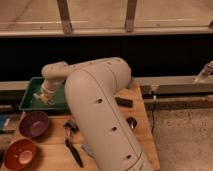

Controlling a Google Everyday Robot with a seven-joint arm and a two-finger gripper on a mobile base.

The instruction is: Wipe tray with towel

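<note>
A green tray sits at the back left of the wooden table. My white arm reaches from the front across to it. The gripper points down inside the tray, near its middle, and hovers above the tray floor. A small pale patch shows at the gripper's tip. It may be the towel, but I cannot tell for sure. The arm hides the right part of the tray.
A purple bowl and an orange bowl stand at the front left. A black utensil lies beside the arm. A black block and a small metal cup are at the right. A dark wall runs behind the table.
</note>
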